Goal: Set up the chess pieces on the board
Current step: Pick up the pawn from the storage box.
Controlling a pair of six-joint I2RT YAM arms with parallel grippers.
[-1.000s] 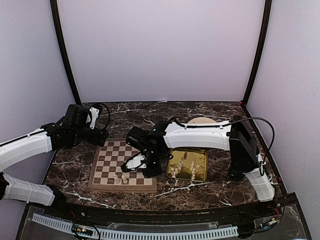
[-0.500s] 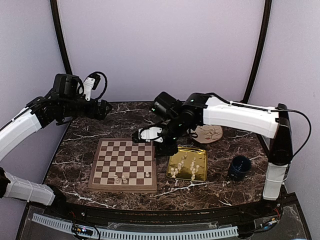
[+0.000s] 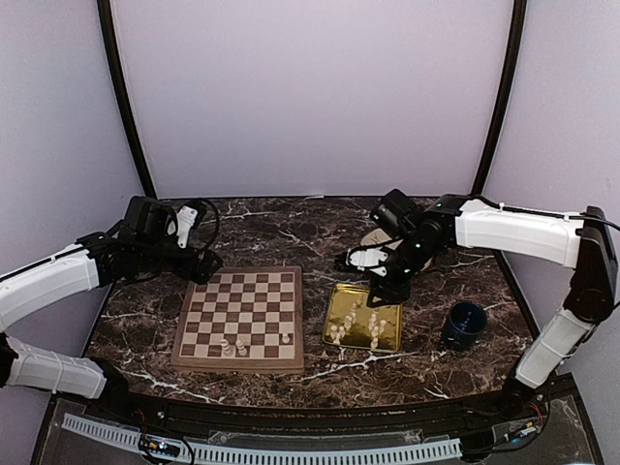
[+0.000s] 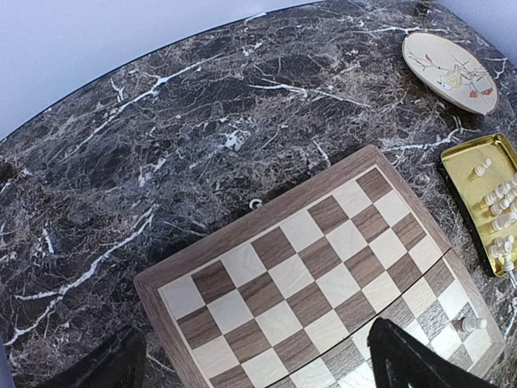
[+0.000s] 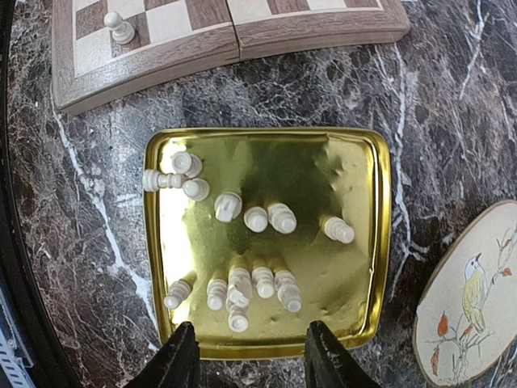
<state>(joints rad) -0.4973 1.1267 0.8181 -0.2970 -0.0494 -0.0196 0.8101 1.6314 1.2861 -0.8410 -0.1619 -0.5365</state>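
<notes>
The wooden board (image 3: pixel 232 302) lies left of centre, with three cream pieces (image 3: pixel 240 346) near its front edge. One of them shows in the right wrist view (image 5: pixel 119 28) and in the left wrist view (image 4: pixel 471 324). Several more pieces (image 5: pixel 256 218) lie or stand in the gold tray (image 5: pixel 380 242), which is right of the board (image 5: pixel 266 32). My right gripper (image 5: pixel 252 364) is open and empty above the tray's far edge (image 3: pixel 383 291). My left gripper (image 4: pixel 258 368) is open and empty above the board's far left corner (image 3: pixel 208 263).
A painted oval plate (image 5: pixel 468 299) lies behind the tray, partly hidden by the right arm in the top view (image 3: pixel 392 235). A dark blue cup (image 3: pixel 463 325) stands right of the tray (image 3: pixel 395 320). Dark marble table all round; walls enclose the back and sides.
My right gripper left a third piece on the board and swung right to above the tray. My left arm rose, then came back down by the board's far left corner.
</notes>
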